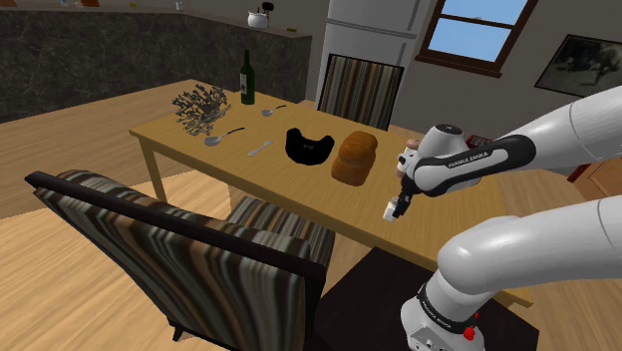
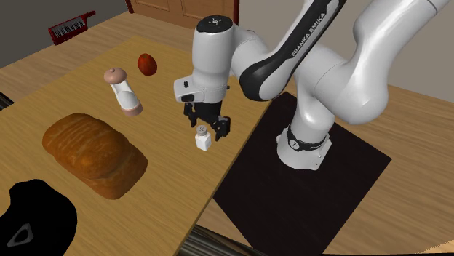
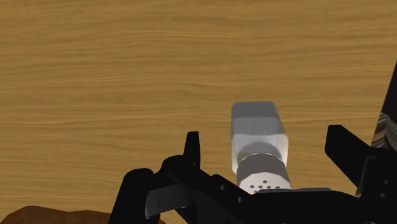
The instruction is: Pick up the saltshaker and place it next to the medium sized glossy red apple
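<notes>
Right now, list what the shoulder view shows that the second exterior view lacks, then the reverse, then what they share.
Shoulder view adds: green wine bottle, striped armchair, kettle, window. Second exterior view adds: red keyboard and an unobstructed red apple. Shared: wooden table, bread loaf, white saltshaker, and the open gripper straddling it without contact.

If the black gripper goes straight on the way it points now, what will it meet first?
Probably the small white saltshaker with a perforated grey cap: it stands between the fingers of the open black gripper, untouched. The fingers would pass beside it to the light wooden table; depth is unclear.
</notes>
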Robot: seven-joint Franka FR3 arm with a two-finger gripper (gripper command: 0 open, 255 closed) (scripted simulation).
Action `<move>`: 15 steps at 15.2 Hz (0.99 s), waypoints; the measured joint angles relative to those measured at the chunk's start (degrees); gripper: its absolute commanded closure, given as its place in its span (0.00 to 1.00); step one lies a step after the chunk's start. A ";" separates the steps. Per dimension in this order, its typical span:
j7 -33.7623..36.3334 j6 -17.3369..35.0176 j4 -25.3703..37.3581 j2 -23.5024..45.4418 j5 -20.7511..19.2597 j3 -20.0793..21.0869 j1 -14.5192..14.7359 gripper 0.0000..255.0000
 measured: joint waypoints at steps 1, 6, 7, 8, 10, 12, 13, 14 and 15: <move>0.03 0.64 0.02 0.63 -0.04 -0.14 0.10 0.00; 0.00 1.29 -0.06 1.18 -0.17 -0.32 0.09 0.00; 0.00 1.31 -0.06 1.20 -0.17 -0.33 0.10 1.00; 0.00 1.32 -0.05 1.21 -0.17 -0.33 0.10 1.00; 0.00 1.32 -0.06 1.21 -0.16 -0.33 0.11 1.00; 0.00 1.31 -0.06 1.20 -0.16 -0.33 0.11 1.00; 0.00 1.31 -0.07 1.20 -0.16 -0.33 0.11 1.00; 0.00 1.31 -0.07 1.20 -0.16 -0.33 0.11 1.00; -0.01 1.31 -0.08 1.20 -0.16 -0.33 0.11 1.00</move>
